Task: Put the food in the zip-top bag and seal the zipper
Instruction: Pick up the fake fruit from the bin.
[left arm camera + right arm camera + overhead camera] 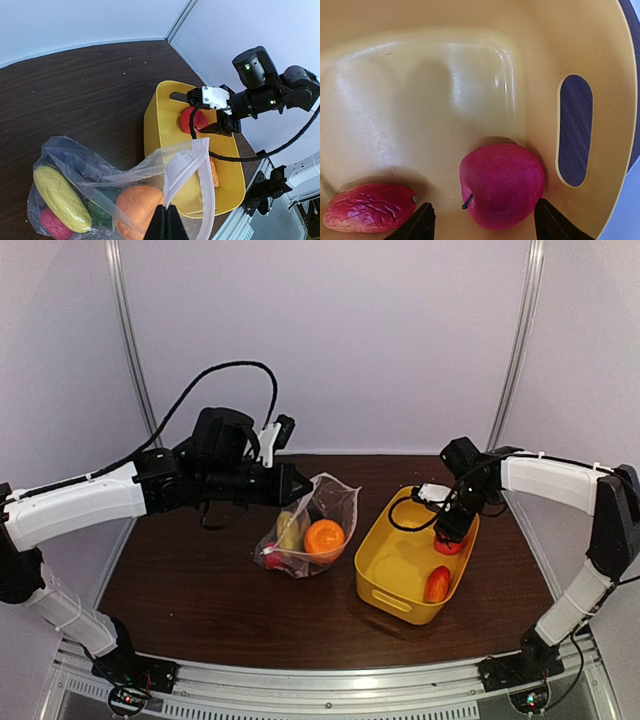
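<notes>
Left tool (pixel 165 222) closed, pinching zipper strip (pixel 187 160) of zip-top bag (pixel 90 170). Bag mouth lifted, body on table (pixel 75 90), centre.

Right tool (pixel 485 220) open, fingers either side of red apple (pixel 502 182) at far end of yellow tub (pixel 420 75), right of bag.

Count:
- One bag, one tub.
- In bag, four pieces: orange fruit (pixel 137 205), yellow corn (pixel 57 197), pink piece (pixel 52 225), dark green piece (pixel 100 212).
- In tub, two pieces: apple, wrinkled red piece (pixel 367 207).
</notes>
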Tool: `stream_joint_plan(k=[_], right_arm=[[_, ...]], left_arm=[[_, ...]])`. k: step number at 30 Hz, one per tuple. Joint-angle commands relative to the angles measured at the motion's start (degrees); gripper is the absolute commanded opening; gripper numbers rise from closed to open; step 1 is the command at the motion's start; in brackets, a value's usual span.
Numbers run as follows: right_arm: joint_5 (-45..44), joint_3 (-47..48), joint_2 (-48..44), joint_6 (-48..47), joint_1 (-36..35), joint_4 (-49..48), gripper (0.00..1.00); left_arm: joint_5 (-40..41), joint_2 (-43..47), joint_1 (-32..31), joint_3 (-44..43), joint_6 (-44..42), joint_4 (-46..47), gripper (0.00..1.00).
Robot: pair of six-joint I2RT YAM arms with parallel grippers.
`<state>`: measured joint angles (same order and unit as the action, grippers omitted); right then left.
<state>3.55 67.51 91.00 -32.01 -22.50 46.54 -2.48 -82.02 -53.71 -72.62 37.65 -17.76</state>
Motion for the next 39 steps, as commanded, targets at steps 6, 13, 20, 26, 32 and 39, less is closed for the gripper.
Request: stream_joint_plan(k=[6, 13, 20, 26, 32, 39], right_arm=[[-5.32, 0.78, 3.45, 2.83, 1.52, 0.99, 0.68], [-5.88, 1.17, 7.21, 4.61, 2.86, 1.43, 0.67], [-4.00, 1.05, 9.00, 4.98, 3.30, 0.92, 0.65], [-1.58, 1.91, 7.63, 5.61, 3.25, 1.16, 0.53], [-1.04, 2.70, 4.25, 5.91, 3.25, 1.60, 0.46], [1.22, 3.95, 0.77, 6.55, 3.09, 3.71, 0.44]], left_arm=[[-0.72, -0.86, 0.39, 0.99, -0.03, 2.19, 0.00], [-0.88, -0.78, 0.41, 1.24, 0.06, 2.32, 0.00], [-0.86, -0.51, 0.37, 1.68, 0.17, 2.39, 0.00], [-0.87, -0.47, 0.37, 1.69, 0.23, 2.41, 0.00], [-0.85, -0.66, 0.43, 1.69, 0.16, 2.62, 0.00], [-1.26, -1.04, 0.41, 1.78, 0.27, 3.00, 0.00]])
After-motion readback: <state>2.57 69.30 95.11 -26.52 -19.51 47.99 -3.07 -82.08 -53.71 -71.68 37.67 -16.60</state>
